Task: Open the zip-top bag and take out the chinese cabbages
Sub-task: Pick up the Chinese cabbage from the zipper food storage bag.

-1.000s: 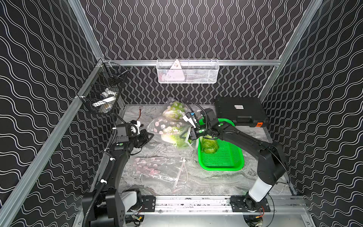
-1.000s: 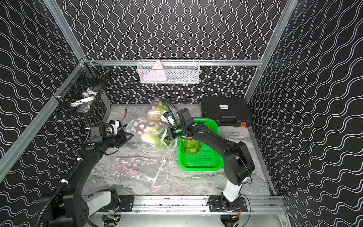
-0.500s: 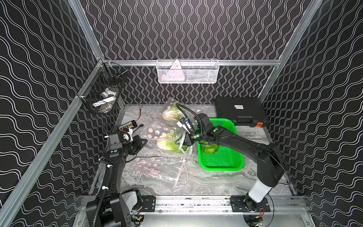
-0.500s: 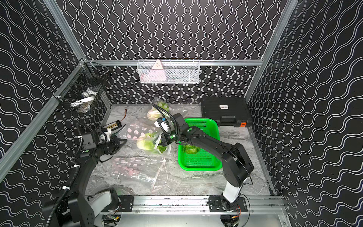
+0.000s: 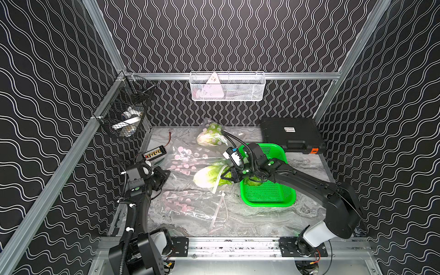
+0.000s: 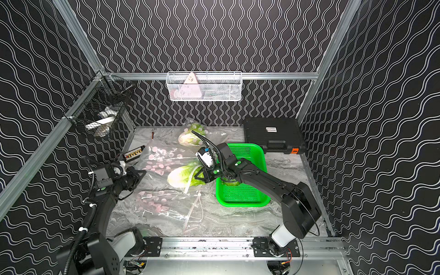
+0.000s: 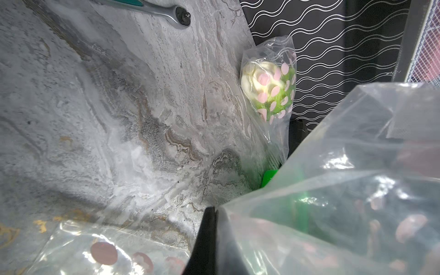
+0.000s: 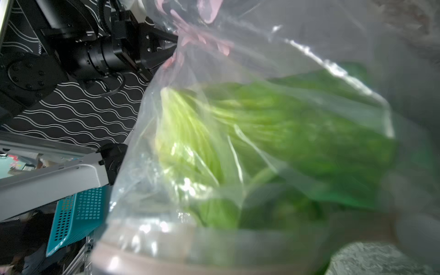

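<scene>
Cabbage (image 5: 207, 175) inside the zip-top bag (image 5: 184, 160) lies just beside the right pincer (image 5: 225, 176).

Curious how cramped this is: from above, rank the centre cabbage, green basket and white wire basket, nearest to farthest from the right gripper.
From the right gripper, in a top view:
1. centre cabbage, at its fingertips
2. green basket, on its right
3. white wire basket, on the back wall
</scene>
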